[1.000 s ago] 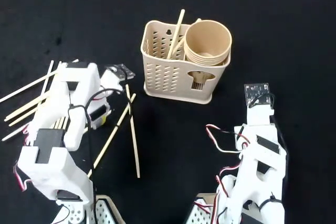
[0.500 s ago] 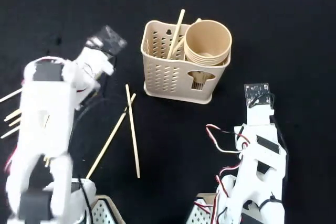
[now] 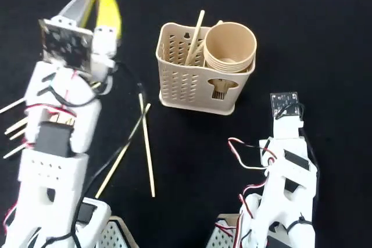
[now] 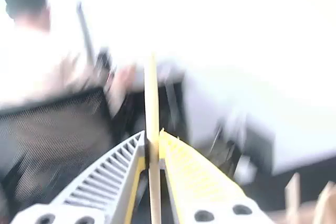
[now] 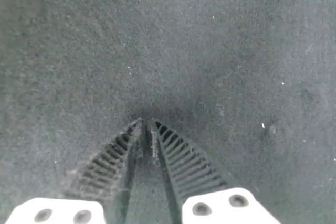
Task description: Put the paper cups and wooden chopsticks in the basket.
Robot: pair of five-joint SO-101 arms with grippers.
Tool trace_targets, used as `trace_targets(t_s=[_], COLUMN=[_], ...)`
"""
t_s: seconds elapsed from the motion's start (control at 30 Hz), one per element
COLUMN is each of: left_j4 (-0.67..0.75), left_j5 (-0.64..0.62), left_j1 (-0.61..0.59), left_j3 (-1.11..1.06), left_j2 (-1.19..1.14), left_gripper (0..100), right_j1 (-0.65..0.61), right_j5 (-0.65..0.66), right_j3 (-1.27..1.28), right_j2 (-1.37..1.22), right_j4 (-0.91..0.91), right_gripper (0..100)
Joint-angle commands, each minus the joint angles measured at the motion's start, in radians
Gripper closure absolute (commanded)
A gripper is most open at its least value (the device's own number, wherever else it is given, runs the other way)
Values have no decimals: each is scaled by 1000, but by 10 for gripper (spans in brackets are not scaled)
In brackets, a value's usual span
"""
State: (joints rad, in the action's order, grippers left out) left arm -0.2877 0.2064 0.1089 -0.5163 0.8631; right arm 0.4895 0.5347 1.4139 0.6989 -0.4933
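Left gripper (image 4: 153, 139) is narrowed onto one wooden chopstick (image 4: 152, 103), which is pinched between the grey finger and the yellow finger (image 4: 195, 177) and runs straight out past the tips. From above, this arm stands raised at about 10 o'clock on the black table (image 3: 325, 45), with its yellow finger up near the far edge.

Right gripper (image 5: 147, 129) is closed on nothing, its two ribbed fingertips meeting just above bare black cloth. Its arm (image 3: 288, 166) lies at about 5 o'clock on the table, well apart from the basket.

At 12 o'clock stands the cream basket (image 3: 186, 88), perforated and upright. A nested stack of paper cups (image 3: 230, 47) sits in its compartment on the 3 o'clock side, mouth up and rising above the rim. Leaning chopsticks (image 3: 196, 32) stand in the compartment on the 9 o'clock side; their tips slant toward 1 o'clock, and one rests against the cups.

At 8 o'clock from the basket lie two loose chopsticks (image 3: 147, 146) on the cloth. They cross near their far ends: one points roughly 12 to 6, the other slants toward 7 o'clock. At 9 o'clock on the table, more sticks (image 3: 14, 127) poke out from under the left arm, fanned toward the edge.
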Motion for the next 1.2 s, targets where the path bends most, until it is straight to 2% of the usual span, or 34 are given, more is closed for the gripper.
trace_targets(t_s=[0.0, 0.13, 0.27, 0.5, 0.63, 0.73, 0.97, 1.17], left_j4=[193, 138, 86, 87, 114, 81, -236, -740], left_j5=[-37, -38, -38, -124, -137, -133, -157, -170], left_j1=[157, 251, 292, 283, 252, 248, 251, 180], left_j3=[35, 133, 162, 94, 93, 84, 110, 354], left_j2=[-25, -77, -140, -305, -391, -427, -416, -365], left_gripper=[971, 971, 971, 971, 971, 970, 819, 815], right_j1=[6, 6, 6, 6, 6, 6, 6, 6], right_j5=[-11, -11, -11, -11, -11, -11, -11, -11], right_j3=[-16, -16, -16, -16, -16, -16, -16, -15], right_j2=[21, 21, 21, 21, 21, 21, 21, 21], right_j4=[12, 12, 12, 12, 12, 12, 12, 20], right_gripper=[980, 980, 980, 980, 980, 980, 980, 980])
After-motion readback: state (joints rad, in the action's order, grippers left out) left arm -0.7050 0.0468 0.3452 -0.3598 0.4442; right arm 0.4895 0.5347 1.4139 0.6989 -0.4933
